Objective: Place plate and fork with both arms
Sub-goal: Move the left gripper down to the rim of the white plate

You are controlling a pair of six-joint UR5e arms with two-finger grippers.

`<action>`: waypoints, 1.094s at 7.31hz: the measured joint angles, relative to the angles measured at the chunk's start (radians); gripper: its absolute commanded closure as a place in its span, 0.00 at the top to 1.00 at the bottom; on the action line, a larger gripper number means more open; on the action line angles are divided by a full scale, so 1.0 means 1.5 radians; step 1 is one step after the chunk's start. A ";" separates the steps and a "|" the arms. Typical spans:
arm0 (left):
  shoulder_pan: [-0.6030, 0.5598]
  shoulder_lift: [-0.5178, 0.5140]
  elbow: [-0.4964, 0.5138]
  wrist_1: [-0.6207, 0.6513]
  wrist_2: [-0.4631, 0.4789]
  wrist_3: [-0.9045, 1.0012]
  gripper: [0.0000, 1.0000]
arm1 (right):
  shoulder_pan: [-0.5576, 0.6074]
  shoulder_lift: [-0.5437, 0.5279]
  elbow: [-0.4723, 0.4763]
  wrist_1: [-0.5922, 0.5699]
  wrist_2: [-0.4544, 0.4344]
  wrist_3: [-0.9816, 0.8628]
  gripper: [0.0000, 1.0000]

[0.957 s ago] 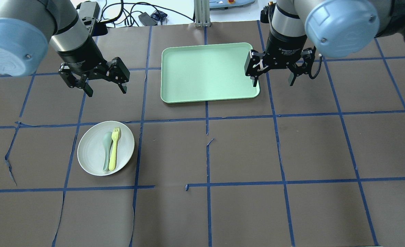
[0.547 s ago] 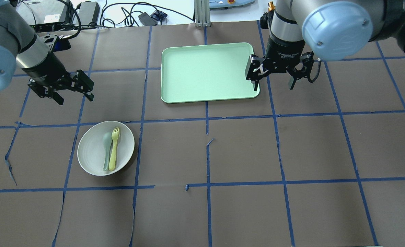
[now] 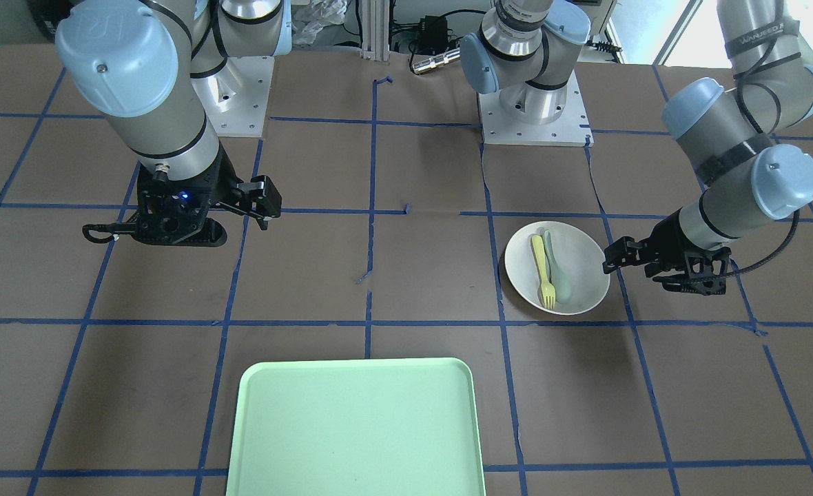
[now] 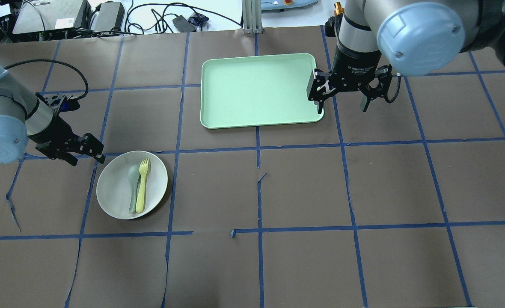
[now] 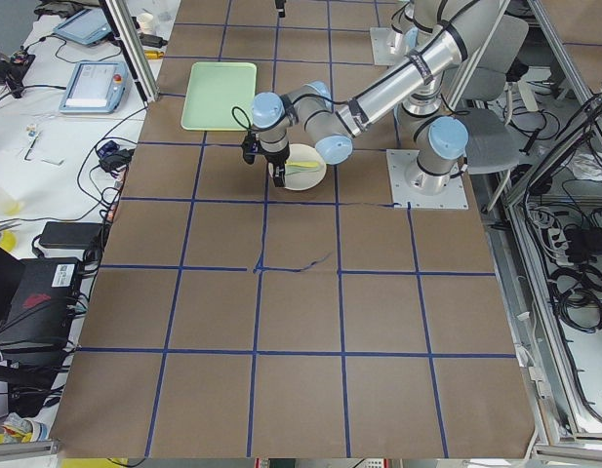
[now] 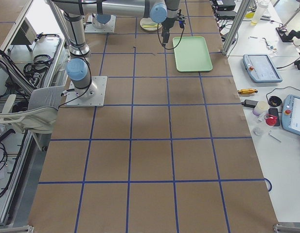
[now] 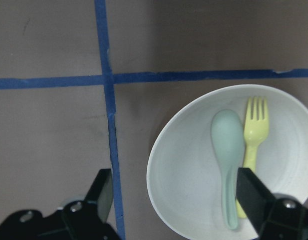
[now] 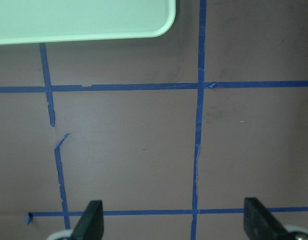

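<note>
1. The fork (image 3: 540, 264) and a spoon (image 3: 559, 273) are being held side by side within the plate (image 3: 585, 277).
2. The left gripper (image 3: 613, 262) is being held just beside the plate's rim.

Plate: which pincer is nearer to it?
Left. The left pincer, open, sits just off the plate rim; the right pincer, also open, hangs far away at the green tray corner.

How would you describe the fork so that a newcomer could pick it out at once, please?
On the brown, blue-taped table, find the off-white plate on the robot's left half, apart from the mint-green tray. Two utensils lie side by side in it; the fork is the pale-yellow one with tines, not the grey-green spoon.
</note>
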 measured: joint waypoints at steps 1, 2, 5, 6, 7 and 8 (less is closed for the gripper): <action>0.007 -0.014 -0.012 0.002 -0.001 0.022 0.81 | 0.000 0.000 0.000 0.001 0.000 0.000 1.00; 0.010 -0.025 -0.019 0.003 0.001 0.045 0.67 | 0.000 0.000 0.001 0.002 0.000 0.001 1.00; 0.012 -0.047 -0.027 -0.001 0.005 0.066 0.38 | 0.000 0.000 0.007 0.000 0.001 0.005 1.00; 0.012 -0.050 -0.029 -0.003 0.005 0.067 0.33 | 0.000 0.000 0.008 0.000 0.001 0.005 1.00; 0.012 -0.053 -0.030 -0.004 0.005 0.068 0.19 | 0.000 0.000 0.009 0.000 0.001 0.005 1.00; 0.012 -0.057 -0.030 -0.004 0.005 0.067 0.05 | 0.000 0.000 0.009 0.000 0.001 0.005 1.00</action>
